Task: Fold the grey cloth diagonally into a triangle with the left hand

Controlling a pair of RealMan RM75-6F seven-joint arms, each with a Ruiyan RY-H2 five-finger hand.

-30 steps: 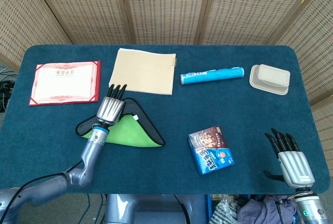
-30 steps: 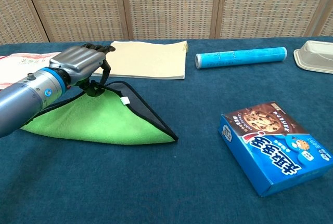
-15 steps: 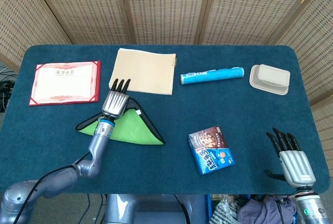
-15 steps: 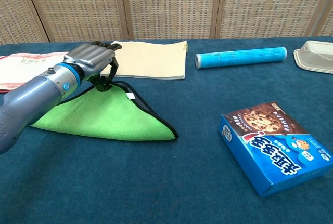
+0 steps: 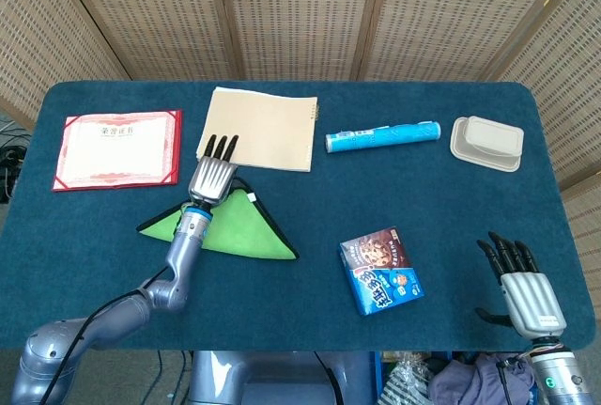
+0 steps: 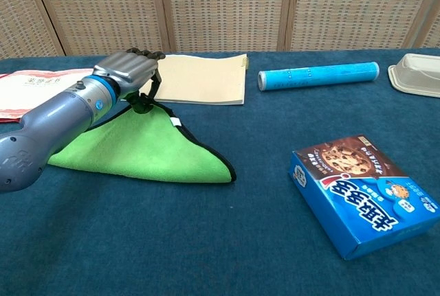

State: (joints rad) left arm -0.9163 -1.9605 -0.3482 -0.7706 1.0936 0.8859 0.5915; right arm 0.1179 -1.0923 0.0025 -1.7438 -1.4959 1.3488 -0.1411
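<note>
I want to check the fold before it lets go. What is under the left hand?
The left hand pinches the far corner of the folded cloth, green side up. The lower layer and the table beneath are covered.

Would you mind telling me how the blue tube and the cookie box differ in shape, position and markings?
The blue tube is a slim cylinder lying on its side; the cookie box is a flat rectangular carton. The blue tube lies far back beside the tan notebook, while the cookie box sits nearer the front edge. The cookie box shows pictured cookies on a dark panel; the blue tube has only small print. Both are mainly blue, and neither hand touches them.
</note>
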